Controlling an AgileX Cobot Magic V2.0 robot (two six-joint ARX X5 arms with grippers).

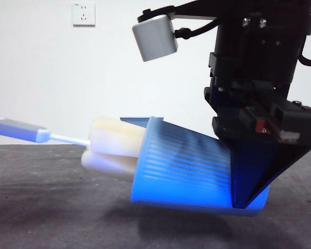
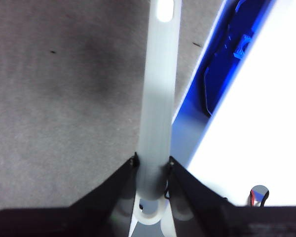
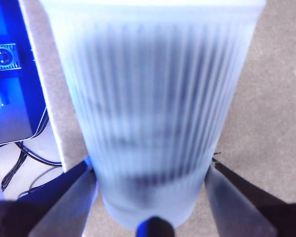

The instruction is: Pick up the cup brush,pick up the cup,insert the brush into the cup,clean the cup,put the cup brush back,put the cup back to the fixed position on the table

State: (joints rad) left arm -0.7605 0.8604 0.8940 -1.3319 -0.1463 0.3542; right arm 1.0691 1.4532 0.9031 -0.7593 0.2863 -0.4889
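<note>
The blue ribbed cup [image 1: 181, 166] hangs tilted on its side just above the table [image 1: 52, 207], mouth towards the left. My right gripper [image 1: 251, 192] comes down from the upper right and is shut on the cup near its base; in the right wrist view the cup [image 3: 153, 108] fills the space between the jaws of the right gripper [image 3: 150, 170]. The cup brush [image 1: 114, 142] reaches in from the left, its cream sponge head at the cup's mouth and partly inside. My left gripper [image 2: 153, 165] is shut on the grey handle of the cup brush [image 2: 158, 98]; it is out of the front view.
A wall socket [image 1: 83, 14] sits high on the white wall behind. The grey camera box [image 1: 154, 37] on the right arm hangs above the cup. Beyond the table's edge lie a blue-lit device [image 3: 7, 89] and dark cables [image 3: 24, 163].
</note>
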